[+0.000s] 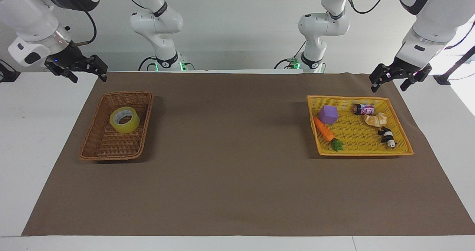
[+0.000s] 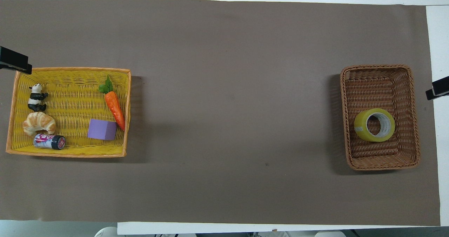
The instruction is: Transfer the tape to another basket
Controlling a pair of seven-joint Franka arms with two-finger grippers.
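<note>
Both grippers are held open: left gripper point(image 1: 400, 81) over the yellow tray's point(image 1: 402, 150) corner, right gripper point(image 1: 82, 71) waiting at the mat point(image 1: 237, 191) corner. Tape point(image 1: 124, 120) lies flat in the basket point(image 1: 89, 152); a grasp could be fouled by the sloping wall.

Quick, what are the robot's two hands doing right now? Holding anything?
Left gripper: open, holding nothing, over the mat beside the yellow basket.
Right gripper: open, holding nothing, waiting.

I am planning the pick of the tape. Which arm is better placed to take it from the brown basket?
The right arm. Its tool, open, hangs just off the brown basket that holds the tape. The left tool, also open, is over the yellow basket, at the table's other end.
</note>
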